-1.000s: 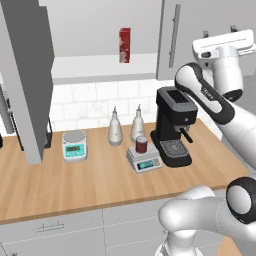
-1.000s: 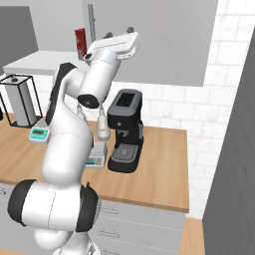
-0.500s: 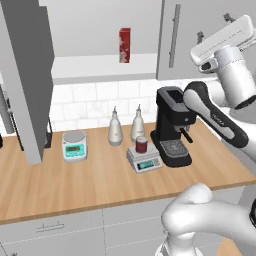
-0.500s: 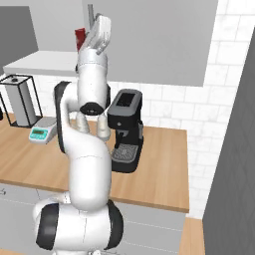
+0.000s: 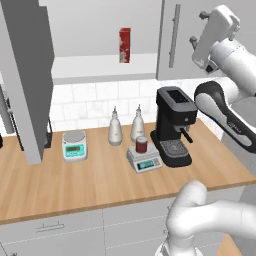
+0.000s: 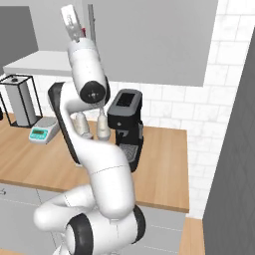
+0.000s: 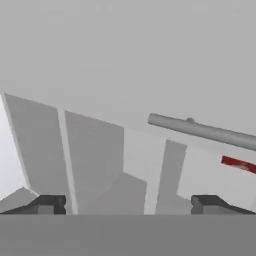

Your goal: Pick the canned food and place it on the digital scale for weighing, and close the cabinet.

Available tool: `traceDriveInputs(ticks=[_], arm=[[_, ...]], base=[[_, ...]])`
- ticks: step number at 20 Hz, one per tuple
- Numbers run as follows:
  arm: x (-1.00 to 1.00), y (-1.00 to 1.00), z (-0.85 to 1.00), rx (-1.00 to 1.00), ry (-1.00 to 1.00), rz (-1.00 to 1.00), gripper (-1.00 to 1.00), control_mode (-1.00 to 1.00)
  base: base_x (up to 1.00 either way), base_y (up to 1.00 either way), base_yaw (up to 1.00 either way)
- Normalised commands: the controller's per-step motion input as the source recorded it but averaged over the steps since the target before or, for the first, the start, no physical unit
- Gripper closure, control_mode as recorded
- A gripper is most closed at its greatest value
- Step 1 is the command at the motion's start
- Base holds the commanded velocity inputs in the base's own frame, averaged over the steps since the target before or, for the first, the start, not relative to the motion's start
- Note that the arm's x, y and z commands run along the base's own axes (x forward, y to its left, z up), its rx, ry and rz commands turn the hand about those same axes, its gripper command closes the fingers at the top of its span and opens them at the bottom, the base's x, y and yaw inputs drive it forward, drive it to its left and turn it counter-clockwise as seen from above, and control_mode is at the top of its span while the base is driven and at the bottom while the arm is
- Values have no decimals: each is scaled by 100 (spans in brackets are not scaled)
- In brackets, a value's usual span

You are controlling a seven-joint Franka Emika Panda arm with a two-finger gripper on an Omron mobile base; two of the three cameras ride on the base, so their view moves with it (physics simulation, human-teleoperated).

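Note:
The canned food (image 5: 142, 144), a small dark red can, stands upright on the digital scale (image 5: 145, 161) on the counter, just left of the coffee machine. The cabinet (image 5: 167, 20) hangs above, with its left door (image 5: 25, 75) swung wide open and its right door shut. High up at the right, my gripper (image 5: 197, 27) is open and holds nothing, just right of the shut door's silver bar handle (image 5: 175, 32). In the hand view the gripper (image 7: 129, 204) faces the cabinet front, the bar handle (image 7: 200, 130) slanting across above its spread tips.
A red carton (image 5: 124, 45) stands on the cabinet shelf. On the counter are a black coffee machine (image 5: 172, 125), two white bottles (image 5: 115, 131), a second scale with a round platform (image 5: 74, 145) and a wire-framed holder (image 6: 22, 99) at the far left.
The hand has risen and swung upright, closer to the right door's handle. The jaws stay open. The can and both scales have not moved.

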Motion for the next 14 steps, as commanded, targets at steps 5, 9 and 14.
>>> traceDriveInputs(ticks=[5, 9, 14], arm=[[-15, 82, -66, -78, -31, -34, -100, -100], [-33, 100, -100, -57, -47, -10, -100, -100], [-2, 98, -80, -33, -5, -3, -100, -100]], base=[[0, 0, 0], [0, 0, 0], [0, 0, 0]])
